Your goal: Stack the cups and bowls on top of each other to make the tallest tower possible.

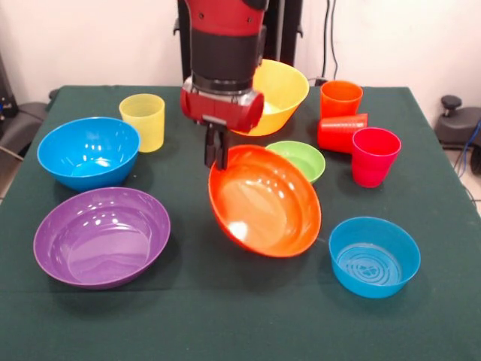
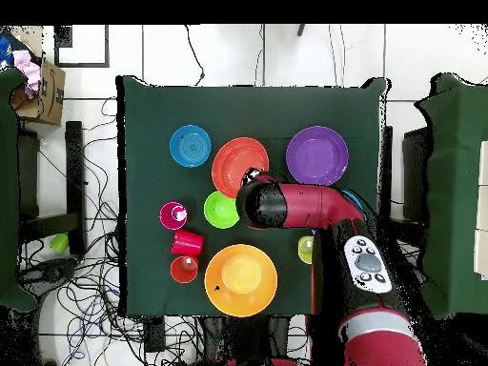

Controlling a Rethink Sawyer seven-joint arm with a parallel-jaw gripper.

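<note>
while the pincer (image 1: 217, 153) clamps its rim, the orange-red bowl (image 1: 264, 201) tilts, unlabelled.

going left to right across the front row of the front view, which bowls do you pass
purple bowl → orange-red bowl, tilted up with the gripper at its rim → small blue bowl

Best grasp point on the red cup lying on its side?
Pinch the red cup across its side wall from straight above. It lies flat between the orange cup and the magenta cup, so its rim faces sideways; the cups crowd a sideways approach.
</note>
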